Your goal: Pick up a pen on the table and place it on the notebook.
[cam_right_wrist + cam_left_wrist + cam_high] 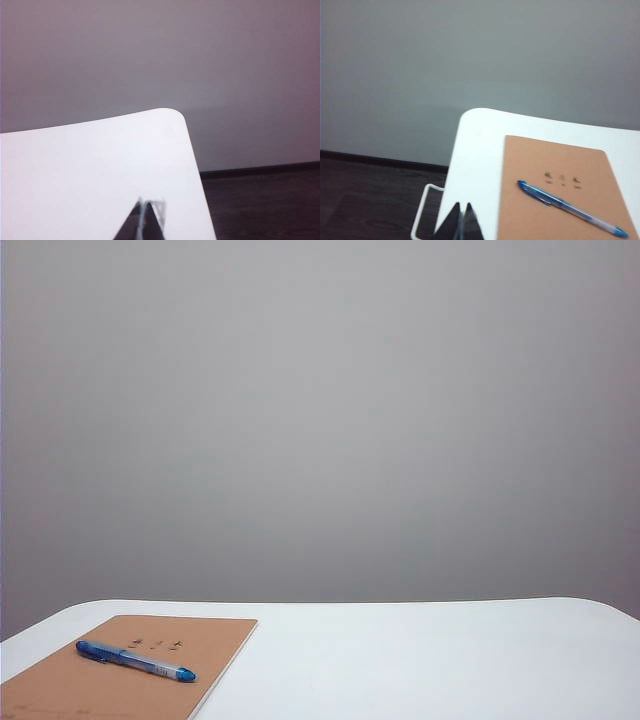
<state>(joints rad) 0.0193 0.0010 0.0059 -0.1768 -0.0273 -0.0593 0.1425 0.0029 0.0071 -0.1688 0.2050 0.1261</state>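
The white table (420, 660) fills the lower part of the exterior view, bare except at its near left. There the tan notebook (130, 675) lies flat, its left and near edges cut off by that view, and the blue pen (135, 661) rests slantwise across its cover just below the small dark characters, wholly on the cover and touching nothing else. Judged from how things lie, the task looks finished.

Neither arm shows in the exterior view. The left gripper (463, 222) hangs near the table's left edge, short of the notebook, its jaws pressed together on nothing. The right gripper (145, 220) sits over the bare right side of the table near its far right corner, jaws closed on a thin, pale, see-through thing.

What could go wrong now is slight: the pen is round and could roll off the cover if the table were jolted or if the left arm swept across the notebook. A thin white wire frame (422, 210) stands off the left edge below the table, clear of the work. Nothing stands between either gripper and the notebook.
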